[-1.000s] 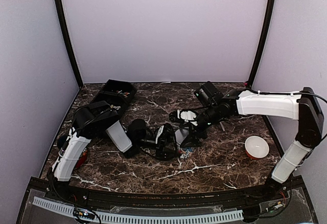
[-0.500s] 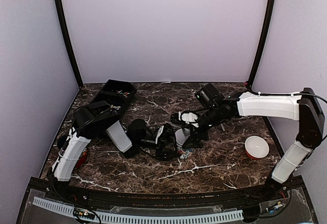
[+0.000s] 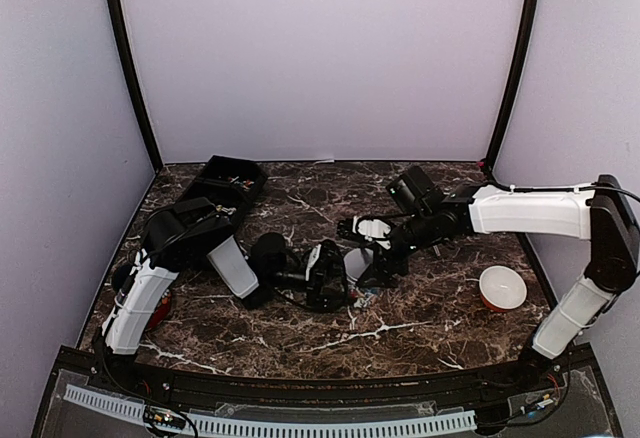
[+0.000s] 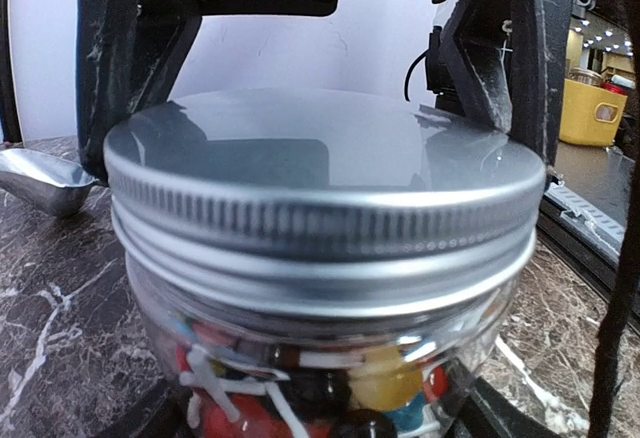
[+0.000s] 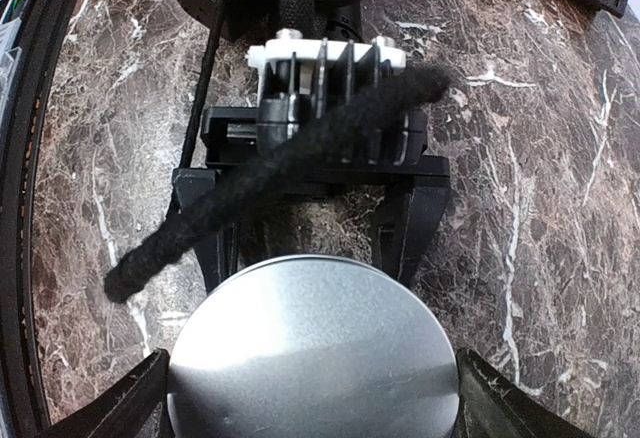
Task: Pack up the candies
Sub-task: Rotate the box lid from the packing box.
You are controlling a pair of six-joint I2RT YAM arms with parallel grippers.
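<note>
A glass jar (image 4: 300, 353) with a silver screw lid (image 4: 320, 158) stands at the table's middle, also seen in the top view (image 3: 356, 264). The candies (image 4: 384, 382), mixed colours with white sticks, fill it. My left gripper (image 3: 333, 278) is shut on the jar's body from the left; its fingers (image 5: 410, 223) show beyond the lid in the right wrist view. My right gripper (image 5: 312, 398) is closing on the lid (image 5: 312, 353) from above, one finger at each side. In the left wrist view its fingers (image 4: 500, 58) flank the lid.
A black bin (image 3: 228, 180) stands at the back left. A white bowl (image 3: 500, 287) with an orange rim sits at the right. A metal scoop (image 4: 45, 178) lies on the marble behind the jar. A few sweets show through the jar below its lid.
My right wrist and forearm have shifted slightly right and turned a little over the lid. The left arm and the jar have stayed in place.
</note>
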